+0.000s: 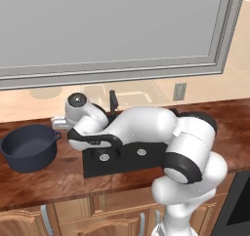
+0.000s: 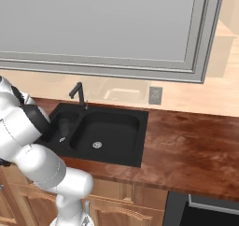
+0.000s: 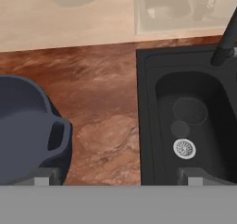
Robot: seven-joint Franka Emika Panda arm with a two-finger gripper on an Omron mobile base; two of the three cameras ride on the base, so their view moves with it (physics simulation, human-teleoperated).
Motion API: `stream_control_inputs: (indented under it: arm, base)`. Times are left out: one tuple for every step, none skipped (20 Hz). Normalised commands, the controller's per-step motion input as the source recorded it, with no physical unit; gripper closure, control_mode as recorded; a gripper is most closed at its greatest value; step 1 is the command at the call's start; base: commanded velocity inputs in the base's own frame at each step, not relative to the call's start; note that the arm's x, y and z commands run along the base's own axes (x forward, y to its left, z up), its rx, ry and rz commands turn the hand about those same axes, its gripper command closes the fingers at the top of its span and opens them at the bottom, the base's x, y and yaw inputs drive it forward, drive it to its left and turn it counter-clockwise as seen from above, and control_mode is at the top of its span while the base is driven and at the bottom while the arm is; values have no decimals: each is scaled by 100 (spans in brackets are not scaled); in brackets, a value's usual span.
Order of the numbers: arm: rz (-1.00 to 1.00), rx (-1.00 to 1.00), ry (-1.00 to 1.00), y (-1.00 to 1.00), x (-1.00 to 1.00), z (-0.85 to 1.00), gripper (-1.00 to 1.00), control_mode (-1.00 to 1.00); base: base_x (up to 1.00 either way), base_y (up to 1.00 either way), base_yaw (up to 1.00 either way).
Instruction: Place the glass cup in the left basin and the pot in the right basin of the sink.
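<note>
The left base view looks down and forward from behind the arm, which fills the lower right of the frame and hides most of the sink (image 1: 97, 164); the pot (image 1: 29, 147) sits at the left edge on the counter (image 1: 58, 181), under the window across the top.

The right base view takes the same counter from the other side, with the arm at the lower left. The sink lies open at centre left, both the left basin (image 2: 63, 124) and the right basin (image 2: 107, 131) showing.

The hand view hangs much closer, looking steeply down: the pot's handle at lower left, the left basin at right, the faucet (image 3: 227, 38) at upper right.
</note>
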Motion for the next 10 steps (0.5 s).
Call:
stream_control_inputs:
  arm:
    - [0, 3, -1, 35, -16, 0, -100, -100]
    - [0, 3, -1, 34, -19, 0, -100, -100]
    - [0, 2, -1, 33, -21, 0, -100, -100]
    - [0, 3, -2, 29, -21, 0, -100, -100]
    - [0, 4, -2, 26, -23, 0, -100, -100]
    - [0, 5, -1, 25, -20, 0, -100, -100]
    - [0, 6, -1, 24, -17, 0, -100, -100]
    - [0, 8, 0, 24, -17, 0, -100, -100]
    - [0, 9, 0, 22, -14, 0, -100, -100]
    - [0, 8, 0, 22, -9, 0, -100, -100]
  base:
    - [0, 0, 0]
    - [0, 0, 0]
    - [0, 0, 0]
    - [0, 0, 0]
    - [0, 0, 0]
    - [0, 0, 0]
    - [0, 0, 0]
    - [0, 0, 0]
    - [0, 0, 0]
    - [0, 0, 0]
